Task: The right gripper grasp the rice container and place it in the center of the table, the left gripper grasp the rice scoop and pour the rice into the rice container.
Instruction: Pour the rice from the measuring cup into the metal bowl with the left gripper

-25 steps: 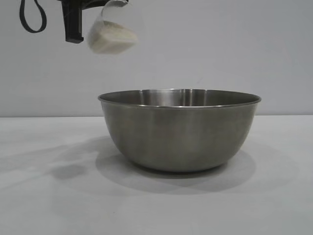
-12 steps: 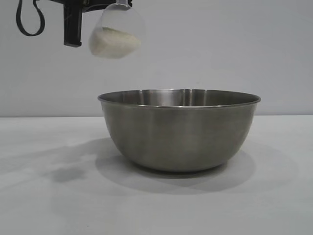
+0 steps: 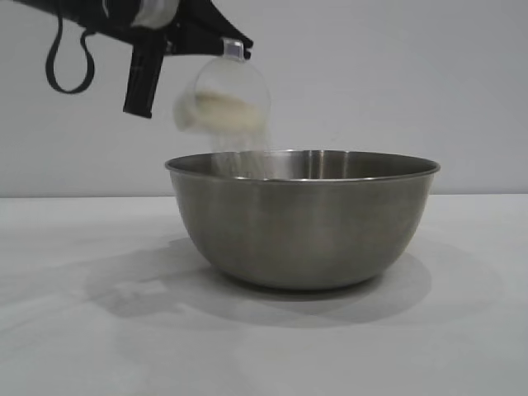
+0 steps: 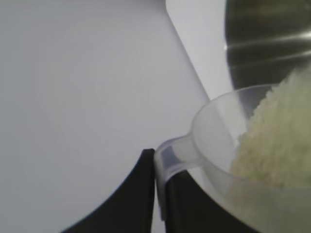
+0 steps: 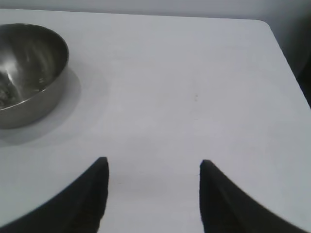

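The steel rice container [image 3: 302, 219] stands on the white table [image 3: 74, 330], mid-view in the exterior view. Above its left rim my left gripper [image 3: 233, 48] is shut on the handle of the clear rice scoop [image 3: 224, 95], which is tipped toward the bowl. Rice [image 3: 216, 111] fills the scoop and a thin stream of grains falls into the bowl. In the left wrist view the left gripper [image 4: 158, 162] pinches the scoop handle [image 4: 171, 158], the rice [image 4: 274, 136] heaped above the rice container [image 4: 267, 43]. My right gripper [image 5: 153, 165] hovers open over bare table, away from the rice container [image 5: 29, 73].
The table's far edge and rounded corner [image 5: 265, 24] lie beyond the right gripper. A loop of black cable [image 3: 62, 70] hangs from the left arm. A plain grey wall stands behind the table.
The left gripper has moved right and down toward the bowl and tilted the scoop further. Rice now falls from it into the bowl.
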Robot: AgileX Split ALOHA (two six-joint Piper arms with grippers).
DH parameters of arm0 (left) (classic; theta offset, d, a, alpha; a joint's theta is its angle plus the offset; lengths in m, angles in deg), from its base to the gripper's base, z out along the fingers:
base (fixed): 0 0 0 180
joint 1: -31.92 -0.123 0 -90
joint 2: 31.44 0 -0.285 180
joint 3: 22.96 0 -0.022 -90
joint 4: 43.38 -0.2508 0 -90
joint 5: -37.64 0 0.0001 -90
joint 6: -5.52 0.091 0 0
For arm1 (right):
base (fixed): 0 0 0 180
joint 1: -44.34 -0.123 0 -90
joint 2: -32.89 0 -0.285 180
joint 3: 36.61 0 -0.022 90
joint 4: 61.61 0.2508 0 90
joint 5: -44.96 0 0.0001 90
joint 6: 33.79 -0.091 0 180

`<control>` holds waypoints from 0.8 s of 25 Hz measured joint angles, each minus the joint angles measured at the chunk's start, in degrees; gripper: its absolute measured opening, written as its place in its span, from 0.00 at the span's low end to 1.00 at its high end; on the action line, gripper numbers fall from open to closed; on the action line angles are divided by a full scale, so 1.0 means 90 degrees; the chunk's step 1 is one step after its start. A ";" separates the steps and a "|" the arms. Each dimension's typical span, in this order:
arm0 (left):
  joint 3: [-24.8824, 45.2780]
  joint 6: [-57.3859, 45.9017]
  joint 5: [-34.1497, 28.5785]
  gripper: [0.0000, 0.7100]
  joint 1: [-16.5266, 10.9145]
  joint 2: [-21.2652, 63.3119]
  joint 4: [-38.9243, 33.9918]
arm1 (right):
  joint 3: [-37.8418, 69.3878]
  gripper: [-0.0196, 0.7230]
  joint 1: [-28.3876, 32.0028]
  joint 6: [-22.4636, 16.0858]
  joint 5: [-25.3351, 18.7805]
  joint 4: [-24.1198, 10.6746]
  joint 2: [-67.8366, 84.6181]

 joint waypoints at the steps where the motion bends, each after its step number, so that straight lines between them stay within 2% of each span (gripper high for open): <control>1: 0.0000 0.0100 -0.0018 0.00 0.0024 -0.0028 0.0010 | 0.0000 0.56 0.0000 0.0000 0.0000 0.0000 0.0000; 14: 0.0000 0.0805 -0.0110 0.00 0.0041 -0.0111 0.0073 | 0.0000 0.56 0.0000 0.0000 0.0000 0.0011 0.0000; 20: 0.0000 0.1180 -0.0253 0.00 0.0162 -0.0111 -0.0275 | 0.0000 0.56 0.0000 0.0000 0.0000 0.0011 0.0000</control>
